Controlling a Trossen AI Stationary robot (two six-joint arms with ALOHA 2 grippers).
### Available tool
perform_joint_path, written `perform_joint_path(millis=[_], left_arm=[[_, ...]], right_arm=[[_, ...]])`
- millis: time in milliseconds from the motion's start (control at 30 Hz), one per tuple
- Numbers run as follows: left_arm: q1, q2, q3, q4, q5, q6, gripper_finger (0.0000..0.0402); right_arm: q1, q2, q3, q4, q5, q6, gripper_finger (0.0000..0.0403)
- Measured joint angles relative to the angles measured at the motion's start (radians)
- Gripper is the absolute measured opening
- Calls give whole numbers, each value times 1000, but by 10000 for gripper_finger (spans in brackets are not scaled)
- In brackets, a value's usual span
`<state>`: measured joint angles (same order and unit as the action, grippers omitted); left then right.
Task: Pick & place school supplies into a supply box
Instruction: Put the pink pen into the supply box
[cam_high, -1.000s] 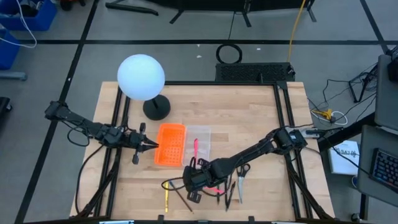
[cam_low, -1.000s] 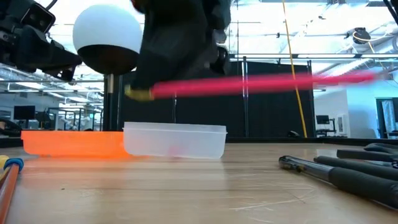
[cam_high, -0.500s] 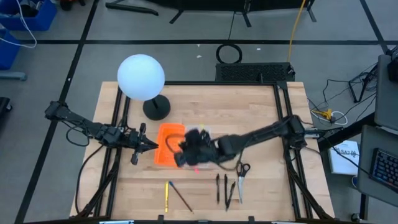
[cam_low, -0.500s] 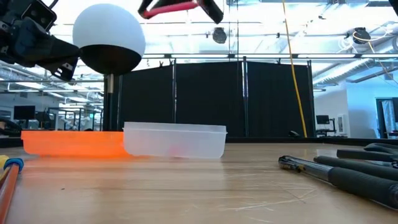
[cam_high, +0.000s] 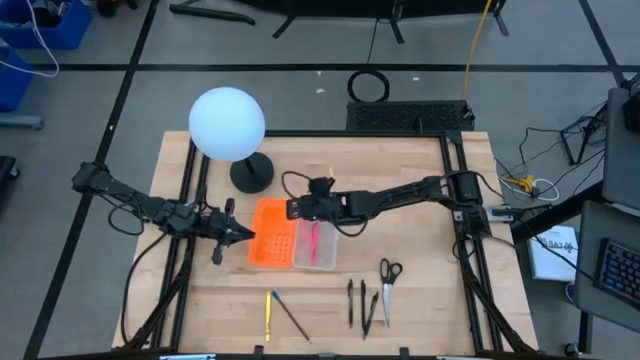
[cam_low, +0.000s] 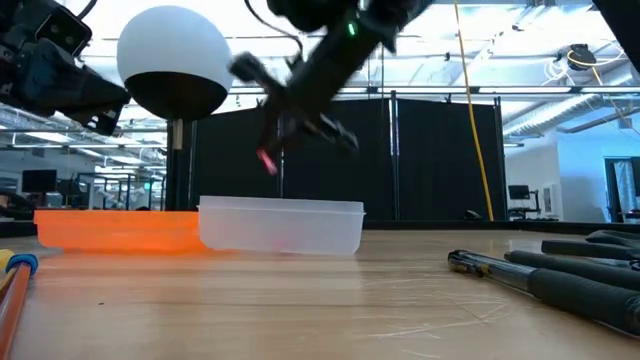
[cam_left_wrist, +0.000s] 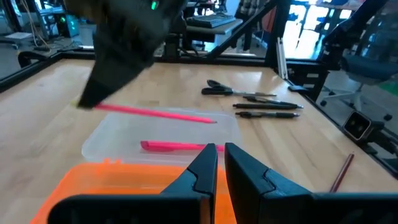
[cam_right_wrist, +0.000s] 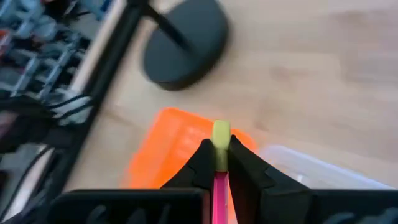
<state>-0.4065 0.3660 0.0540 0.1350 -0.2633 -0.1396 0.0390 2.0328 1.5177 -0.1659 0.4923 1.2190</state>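
My right gripper hovers over the far end of the clear supply box, shut on a pink pen. A second pink pen lies flat inside that box. Near the table's front edge lie the black-handled scissors, dark pens, a yellow pencil and a brownish pencil. My left gripper waits shut, just left of the orange tray. My right gripper pinches the pink pen near its yellowish end between the two fingers. The pen is lifted clear above the clear box, nearly level, its shaft reaching from the fingers toward the table's near edge.
A lamp with a white globe and black base stands behind the orange tray, which touches the clear box's left side. Black frame rails run along the table's left and right sides. Bare wood lies right of the box.
My right gripper, shut on the pink pen throughout, rose from the near middle of the table and swung toward the far edge, then came down over the clear box. The pen turned from lying across the table to pointing near to far.
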Motion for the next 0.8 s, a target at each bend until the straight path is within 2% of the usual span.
perform_joint_path(millis=[100, 367, 800], left_arm=[[0, 0, 0, -6, 0, 7, 37], [0, 0, 0, -6, -8, 60, 37], [0, 0, 0, -16, -8, 66, 37]], right_arm=[[-9, 1, -50, 21, -25, 27, 17], [-4, -3, -53, 22, -18, 26, 17], [32, -2, -53, -25, 52, 103, 17]])
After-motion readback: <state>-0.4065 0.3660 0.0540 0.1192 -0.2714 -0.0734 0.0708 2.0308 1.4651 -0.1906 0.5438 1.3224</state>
